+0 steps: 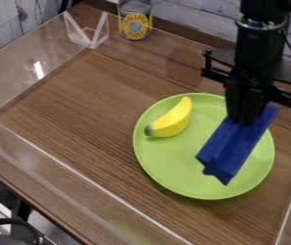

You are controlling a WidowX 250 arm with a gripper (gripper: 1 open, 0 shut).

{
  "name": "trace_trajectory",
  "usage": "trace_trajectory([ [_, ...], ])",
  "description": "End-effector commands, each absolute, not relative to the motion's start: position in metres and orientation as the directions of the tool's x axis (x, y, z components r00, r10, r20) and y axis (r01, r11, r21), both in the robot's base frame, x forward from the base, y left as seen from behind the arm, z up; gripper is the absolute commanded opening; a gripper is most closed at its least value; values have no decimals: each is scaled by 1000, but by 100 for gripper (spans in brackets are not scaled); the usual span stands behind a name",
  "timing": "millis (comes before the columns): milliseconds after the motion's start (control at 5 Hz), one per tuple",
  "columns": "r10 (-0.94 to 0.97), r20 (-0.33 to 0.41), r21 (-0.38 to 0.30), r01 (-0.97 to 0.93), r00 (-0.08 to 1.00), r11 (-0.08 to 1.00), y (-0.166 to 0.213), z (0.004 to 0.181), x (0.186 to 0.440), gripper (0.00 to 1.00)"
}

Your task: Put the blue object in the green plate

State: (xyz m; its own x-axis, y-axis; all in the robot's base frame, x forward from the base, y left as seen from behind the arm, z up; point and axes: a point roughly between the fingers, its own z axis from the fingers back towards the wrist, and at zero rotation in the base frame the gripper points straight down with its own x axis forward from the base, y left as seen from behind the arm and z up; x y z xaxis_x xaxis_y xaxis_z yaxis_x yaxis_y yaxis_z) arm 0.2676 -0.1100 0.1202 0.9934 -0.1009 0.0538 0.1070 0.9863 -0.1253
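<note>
Placing was the step in hand: the blue block (234,148) was held at its upper end by the gripper (247,113), whose fingers were closed on it, and was seen over the right part of the green plate (193,180). Whether its lower end touched the plate could not be told. A banana (170,117) was seen on the plate's left side. By judgement, a little lowering was called for, if contact was lacking, and then a gentle release within the rim.

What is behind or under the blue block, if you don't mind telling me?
Behind the blue block, part of the green plate shows around it; whatever it covers is hidden.
</note>
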Motion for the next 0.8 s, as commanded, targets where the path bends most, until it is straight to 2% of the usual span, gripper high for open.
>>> trace_trajectory([
  [0,-93,120,-132,109,988,985,-113,130,266,100],
  [200,-97,109,-129,111,989,985,-115,123,258,100],
  [600,-109,100,-108,119,989,987,-113,96,256,100],
])
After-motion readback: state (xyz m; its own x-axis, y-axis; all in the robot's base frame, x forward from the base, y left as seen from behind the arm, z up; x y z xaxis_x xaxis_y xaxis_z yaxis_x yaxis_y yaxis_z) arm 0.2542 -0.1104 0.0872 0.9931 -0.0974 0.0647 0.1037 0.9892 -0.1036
